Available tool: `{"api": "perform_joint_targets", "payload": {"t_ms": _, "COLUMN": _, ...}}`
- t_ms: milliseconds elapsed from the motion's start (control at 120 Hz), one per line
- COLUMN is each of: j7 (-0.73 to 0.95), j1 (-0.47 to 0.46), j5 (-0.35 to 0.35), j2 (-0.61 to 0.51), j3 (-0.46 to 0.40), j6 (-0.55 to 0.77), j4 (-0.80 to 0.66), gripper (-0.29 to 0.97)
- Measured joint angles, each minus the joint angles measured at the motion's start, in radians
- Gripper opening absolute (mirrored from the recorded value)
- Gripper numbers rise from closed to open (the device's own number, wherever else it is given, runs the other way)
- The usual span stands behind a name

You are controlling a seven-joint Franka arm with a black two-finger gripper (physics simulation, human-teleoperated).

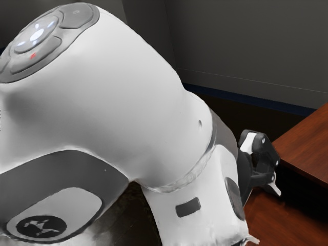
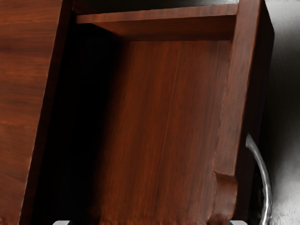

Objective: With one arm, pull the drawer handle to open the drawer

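The gripper [image 1: 264, 177] hangs at the end of the white arm [image 1: 102, 128] just over the wooden cabinet [image 1: 307, 146], and I cannot tell whether it is open or closed, or whether it holds anything. Under the hand the drawer [image 2: 173, 131] lies with its bare inside exposed. The curved metal handle [image 2: 263, 180] sits on the outer face of the drawer's front panel [image 2: 239, 93].
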Motion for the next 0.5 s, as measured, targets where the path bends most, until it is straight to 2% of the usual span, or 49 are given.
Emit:
{"api": "perform_joint_targets", "payload": {"t_ms": 108, "j7": 0.000, "j1": 0.118, "j5": 0.000, "j2": 0.132, "j3": 0.056, "j6": -0.249, "j4": 0.213, "gripper": 0.55}}
{"api": "perform_joint_targets", "payload": {"t_ms": 242, "j7": -0.030, "j1": 0.194, "j5": 0.000, "j2": 0.175, "j3": 0.135, "j6": -0.429, "j4": 0.263, "gripper": 0.61}}
{"api": "perform_joint_targets", "payload": {"t_ms": 500, "j7": -0.080, "j1": 0.162, "j5": 0.002, "j2": 0.179, "j3": 0.157, "j6": -0.569, "j4": 0.268, "gripper": 0.66}}
